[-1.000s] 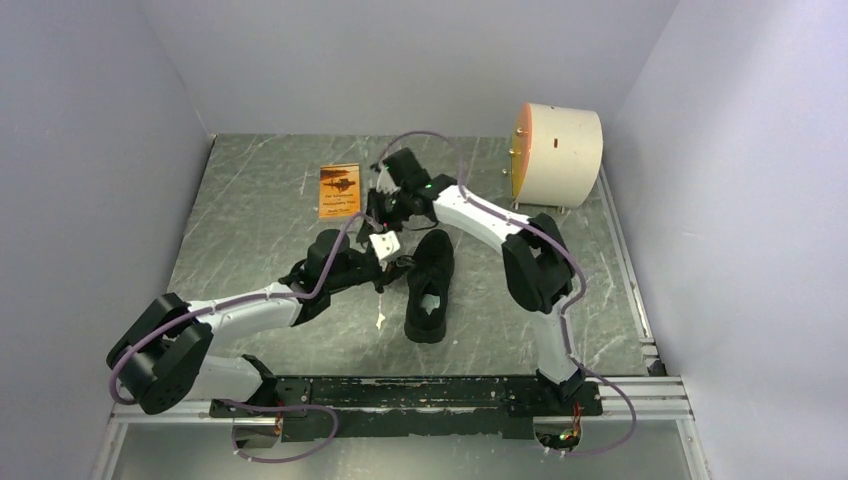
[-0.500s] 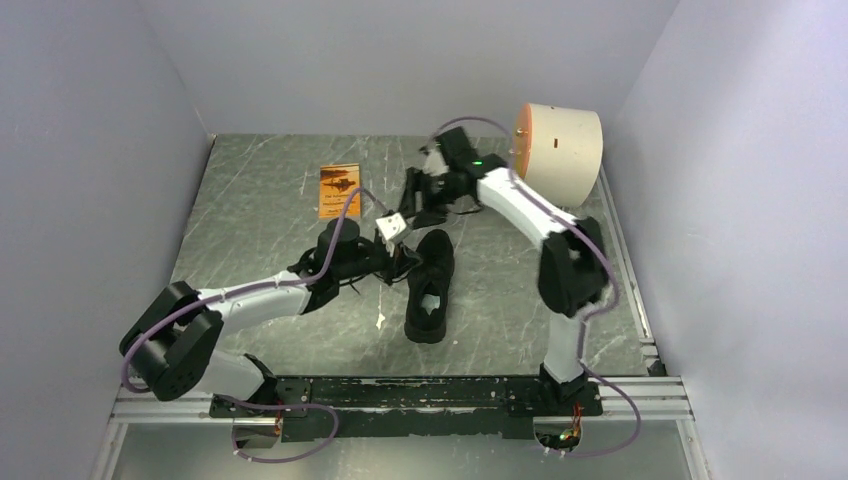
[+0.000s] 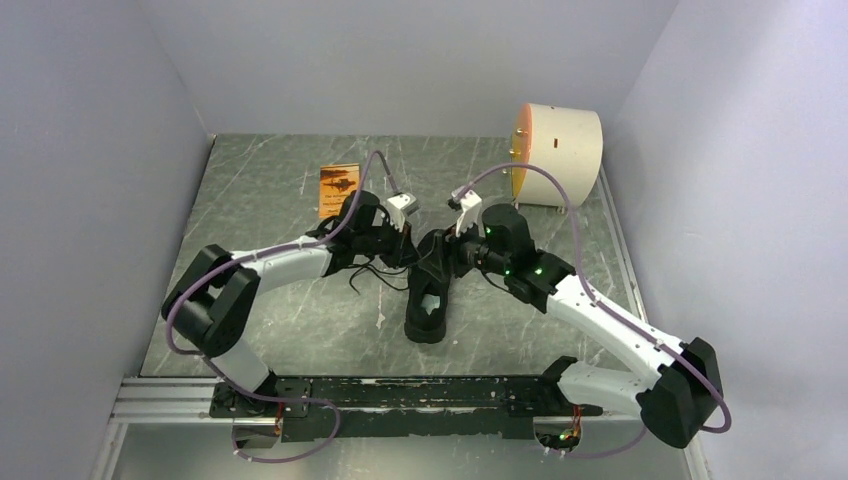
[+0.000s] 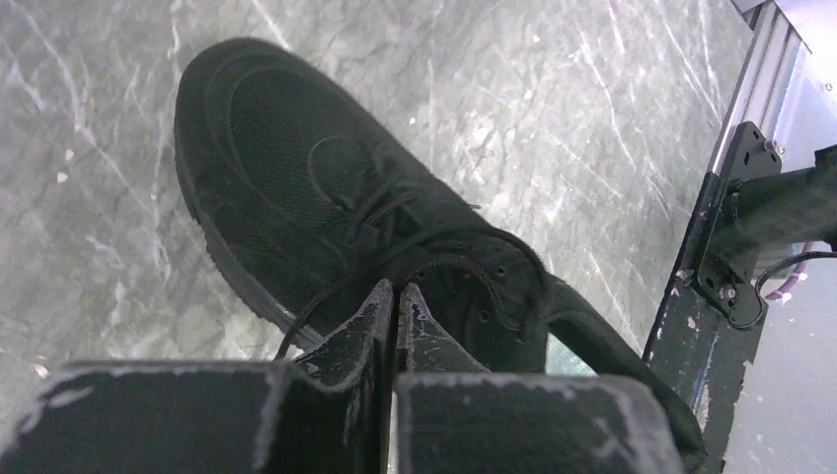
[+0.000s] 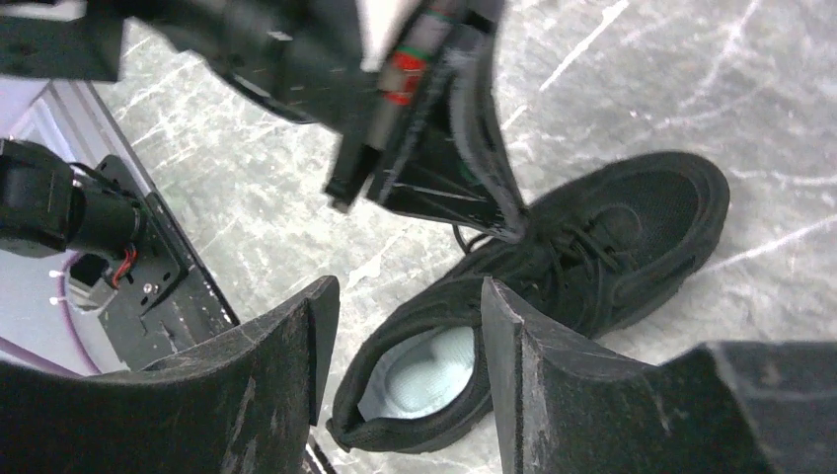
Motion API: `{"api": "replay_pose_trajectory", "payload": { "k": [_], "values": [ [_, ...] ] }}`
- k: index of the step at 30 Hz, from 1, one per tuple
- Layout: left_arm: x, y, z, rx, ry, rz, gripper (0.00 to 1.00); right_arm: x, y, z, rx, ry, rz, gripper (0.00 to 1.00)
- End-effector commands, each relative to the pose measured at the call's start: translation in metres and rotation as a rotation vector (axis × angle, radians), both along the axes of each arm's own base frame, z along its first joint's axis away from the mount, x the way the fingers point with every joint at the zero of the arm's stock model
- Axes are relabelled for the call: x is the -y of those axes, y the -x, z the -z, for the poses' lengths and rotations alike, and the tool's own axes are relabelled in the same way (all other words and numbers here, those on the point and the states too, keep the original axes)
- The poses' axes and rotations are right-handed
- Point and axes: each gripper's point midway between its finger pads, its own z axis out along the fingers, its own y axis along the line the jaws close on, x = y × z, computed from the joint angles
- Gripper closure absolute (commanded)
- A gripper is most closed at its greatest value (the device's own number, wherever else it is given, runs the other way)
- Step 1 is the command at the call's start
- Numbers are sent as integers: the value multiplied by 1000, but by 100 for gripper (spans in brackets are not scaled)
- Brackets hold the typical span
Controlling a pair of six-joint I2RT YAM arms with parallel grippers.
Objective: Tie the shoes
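Left wrist view: the left gripper [image 4: 397,296] has its fingers pressed together, apparently pinching a thin lace [image 4: 304,316]. The shoe [image 4: 296,178] lies directly ahead of its fingertips. The right gripper [image 5: 405,301] is spread, with the shoe below and beyond its fingers.

Probable faults:
- The lace may slip from the pinch under tension.
- A pull may drag the unrestrained shoe.
- The two grippers are near each other and may collide.

No brand is legible on the shoe. Print on the orange card [image 3: 338,190] is too small to read.
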Motion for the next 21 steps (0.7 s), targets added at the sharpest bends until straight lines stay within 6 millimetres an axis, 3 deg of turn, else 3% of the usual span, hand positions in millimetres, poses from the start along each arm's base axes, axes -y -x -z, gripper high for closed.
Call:
{"api": "replay_pose_trajectory", "payload": {
  "k": [1, 7, 10, 13, 16, 21],
  "values": [
    [2, -3, 1, -122, 0, 22, 95, -14, 4, -23, 201, 20, -56, 42],
    [-2, -22, 8, -170, -39, -17, 95, -3, 14, -26, 166, 42, 64, 43],
    [-8, -32, 10, -210, -42, -44, 95, -9, 25, -28, 96, 1, 65, 43],
    [-11, -39, 16, -250, -52, -53, 95, -32, 39, -23, 26, -35, 48, 43],
    [-12, -45, 22, -299, -57, -55, 95, -60, 49, -5, -25, -42, 48, 46],
    [-17, -53, 31, -328, -100, -68, 95, -109, 54, 41, -41, 70, 42, 51]
  ]
}}
